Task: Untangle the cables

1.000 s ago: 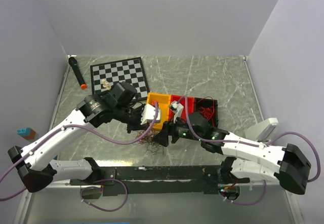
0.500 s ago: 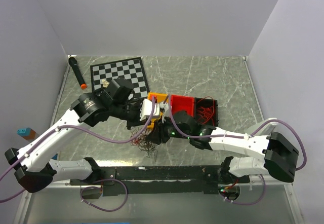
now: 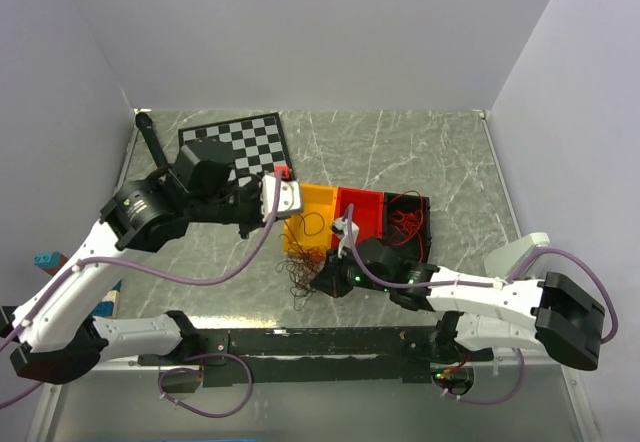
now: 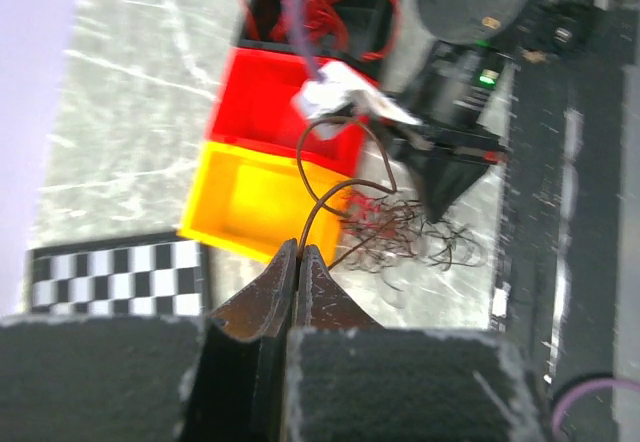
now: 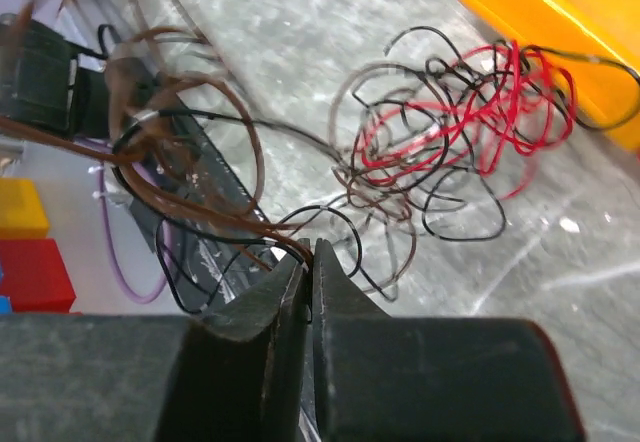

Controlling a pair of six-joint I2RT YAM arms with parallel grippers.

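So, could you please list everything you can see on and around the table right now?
bins: three, yellow bin, red bin, black bin, a row mid-table
cables: one tangle, red, black and brown, on the table before the yellow bin
red wires: one bunch, red, inside the black bin
chessboard: one, black and white, far left
marker: one, black, left of the chessboard
block: one, blue over brown, by the left wall
wedge: one, pale grey, right edge
left arm: one, white and black, jaws shut on a brown cable
right arm: one, white and black, jaws shut on cables
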